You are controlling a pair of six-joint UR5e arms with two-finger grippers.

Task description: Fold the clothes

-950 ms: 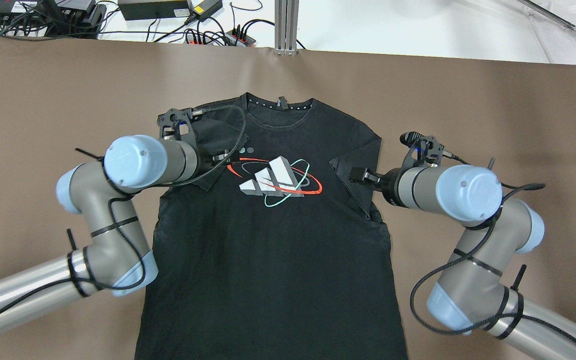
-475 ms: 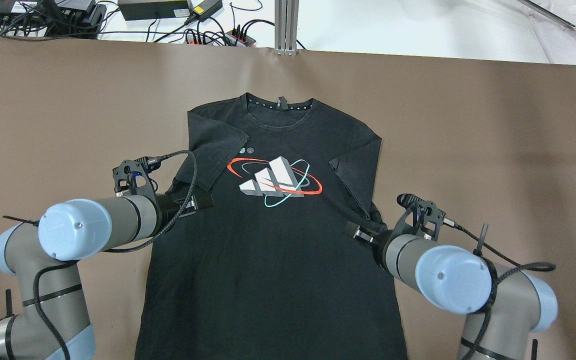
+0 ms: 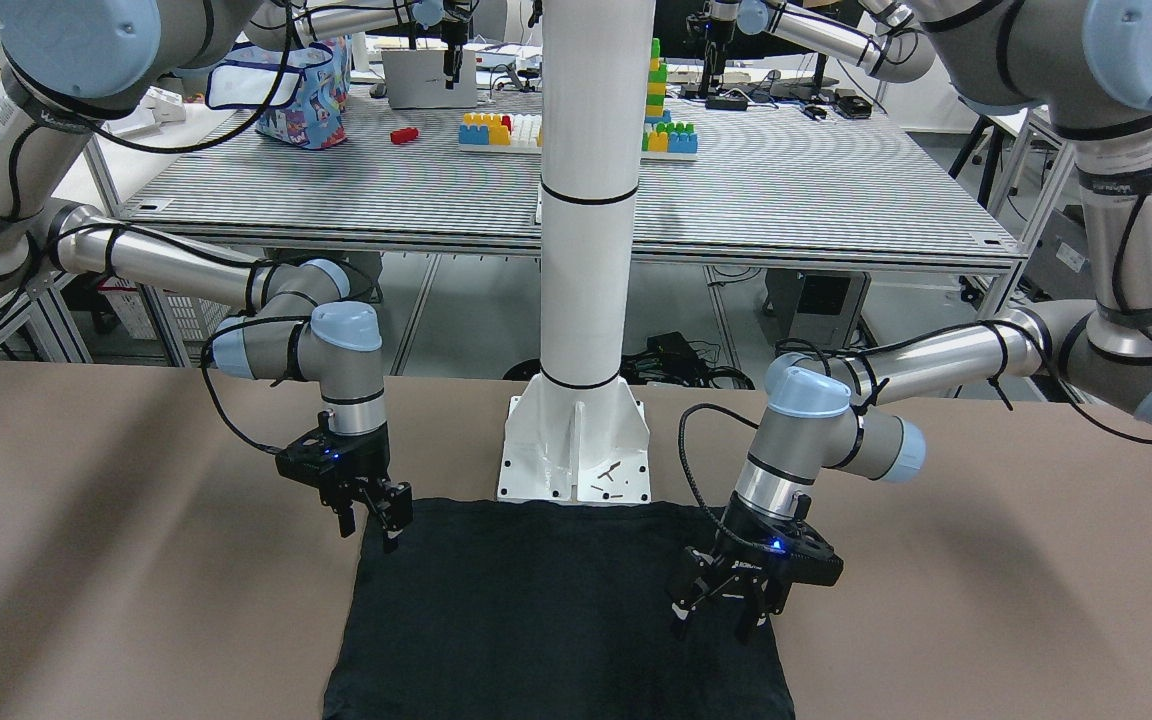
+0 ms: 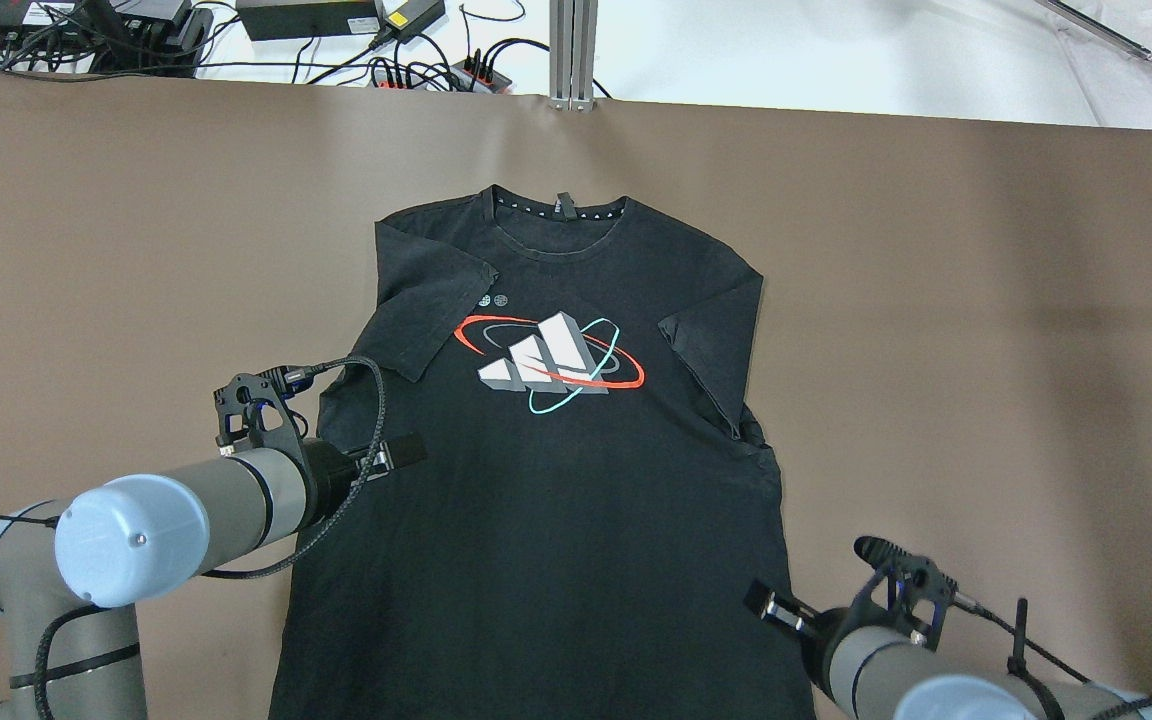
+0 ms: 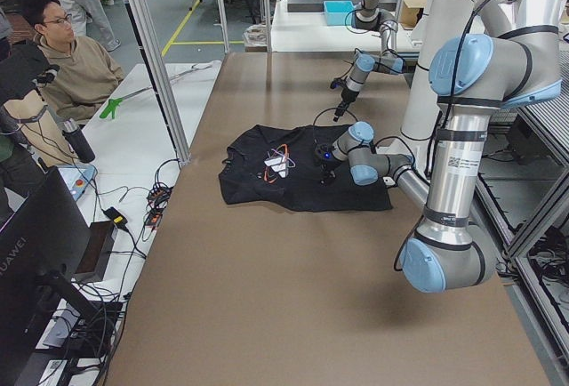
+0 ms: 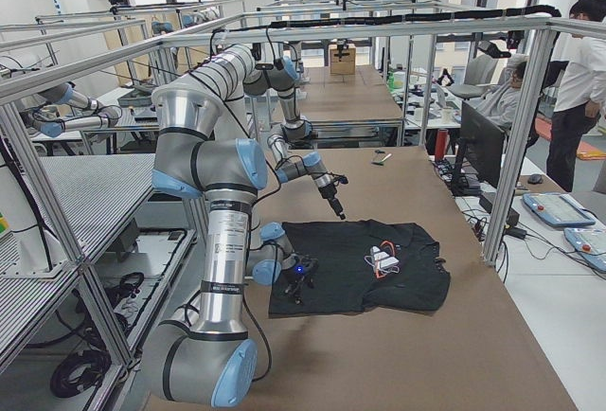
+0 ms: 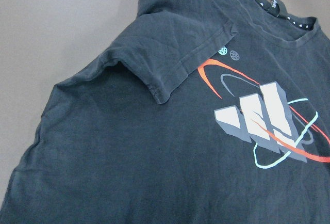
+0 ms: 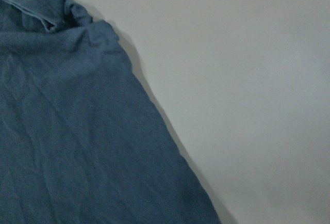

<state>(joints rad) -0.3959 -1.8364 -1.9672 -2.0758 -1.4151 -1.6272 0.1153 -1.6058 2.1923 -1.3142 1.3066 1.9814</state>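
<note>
The clothes are one black T-shirt (image 4: 556, 500) with a white, red and teal logo (image 4: 551, 362). It lies flat on the table, collar away from the robot, with both short sleeves folded in onto the chest. My left gripper (image 4: 412, 451) hangs open over the shirt's left side just below the folded sleeve, holding nothing; the front-facing view shows its gripper (image 3: 721, 615) with spread fingers above the cloth. My right gripper (image 4: 758, 598) is open and empty at the shirt's right edge near the hem. The right wrist view shows that shirt edge (image 8: 77, 146) on bare table.
A brown cover (image 4: 936, 300) spans the table around the shirt. The white pillar's base plate (image 3: 576, 455) stands just behind the hem. Cables and power strips (image 4: 416, 70) lie beyond the far edge. People (image 5: 76, 57) are beside the table's end.
Both arms have drawn back from the folded sleeves toward the robot. The left gripper stopped below the left sleeve. The right one travelled down the right edge toward the hem. The shirt has not moved.
</note>
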